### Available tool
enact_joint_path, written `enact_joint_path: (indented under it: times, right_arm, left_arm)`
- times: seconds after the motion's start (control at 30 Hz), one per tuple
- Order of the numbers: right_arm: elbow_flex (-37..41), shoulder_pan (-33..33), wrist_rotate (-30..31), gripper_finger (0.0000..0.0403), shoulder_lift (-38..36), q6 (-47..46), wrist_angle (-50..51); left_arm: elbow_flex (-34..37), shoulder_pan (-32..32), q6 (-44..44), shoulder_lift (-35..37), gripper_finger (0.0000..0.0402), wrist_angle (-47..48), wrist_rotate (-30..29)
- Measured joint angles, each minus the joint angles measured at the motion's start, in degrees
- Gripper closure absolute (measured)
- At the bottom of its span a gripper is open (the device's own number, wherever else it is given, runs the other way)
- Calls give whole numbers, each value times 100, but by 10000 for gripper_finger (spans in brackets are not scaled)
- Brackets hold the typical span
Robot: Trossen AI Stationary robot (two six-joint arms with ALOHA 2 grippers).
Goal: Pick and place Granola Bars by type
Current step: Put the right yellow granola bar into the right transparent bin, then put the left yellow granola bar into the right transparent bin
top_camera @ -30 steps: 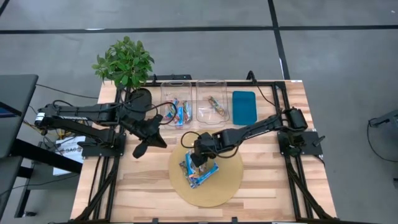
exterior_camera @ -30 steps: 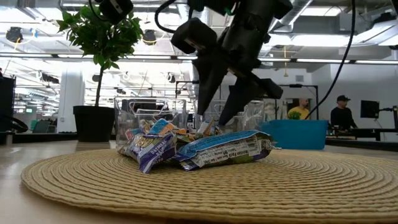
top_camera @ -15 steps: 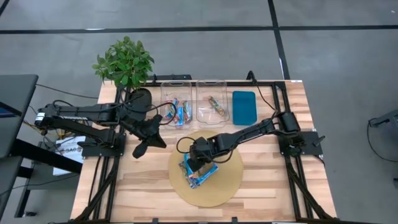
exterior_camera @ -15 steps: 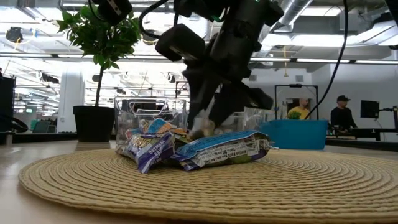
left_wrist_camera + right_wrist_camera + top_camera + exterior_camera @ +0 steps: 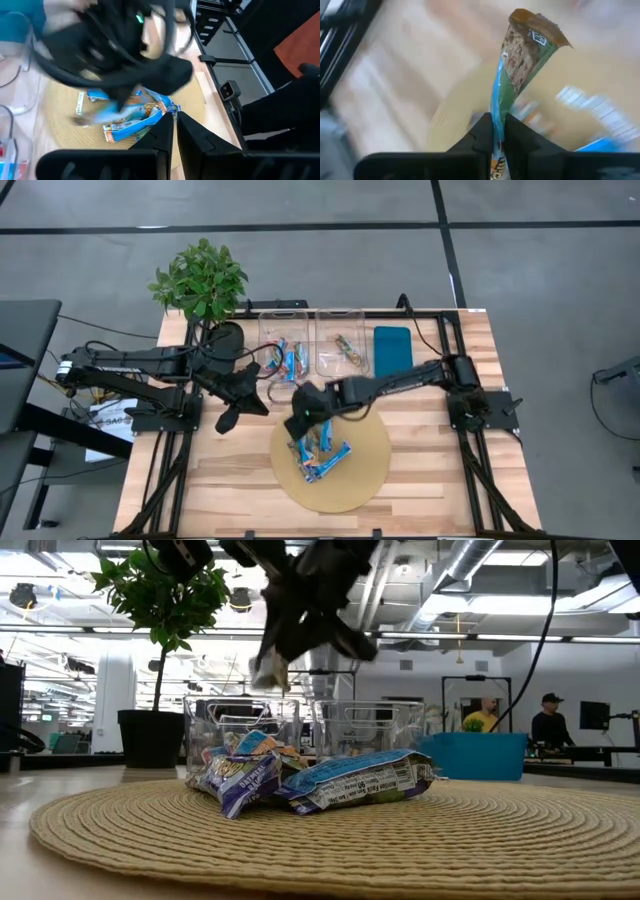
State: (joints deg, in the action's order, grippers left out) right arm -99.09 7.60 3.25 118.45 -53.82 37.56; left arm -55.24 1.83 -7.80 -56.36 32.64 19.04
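Above mat (image 5: 365, 465): bar (image 5: 522, 70) in right gripper (image 5: 496, 131)

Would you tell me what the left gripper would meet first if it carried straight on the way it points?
Probably the pile of granola bars on the round woven mat, dead ahead of the left gripper. The right arm crosses above that line; depth is unclear.

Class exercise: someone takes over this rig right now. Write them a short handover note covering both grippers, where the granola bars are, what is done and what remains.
Right gripper: shut on a granola bar, lifted above the round mat.
Left gripper: shut, empty, waiting left of the mat.
Done: some bars lie in the left bin; at least one in the right bin.
Left: bin the held bar by type, then sort the pile on the mat.
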Motion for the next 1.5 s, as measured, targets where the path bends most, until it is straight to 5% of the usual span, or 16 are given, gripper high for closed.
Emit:
enact_joint_path:
  times: [0.37, 0.7, 0.93, 1.2, 1.5]
  right_arm:
    - [-1423, -1421, 1667, 382, -7, 1529, 2842]
    - [-1421, -2207, 1637, 361, -9, 2394, 3489]
    - [-1421, -2317, 1341, 277, -9, 2842, 3546]
    - [-1431, -1605, 214, 180, -161, 2787, 2761]
    - [-1339, 0, -146, 167, -106, 1170, 2212]
  left_arm:
    - [0, -4, -303, 0, 386, -22, -530]
    - [0, -2, -600, 0, 386, -46, -958]
    - [0, 0, -834, 0, 386, -46, -1218]
    - [0, 0, -937, 0, 386, -46, -1237]
    - [0, 0, -937, 2, 386, -43, -1226]
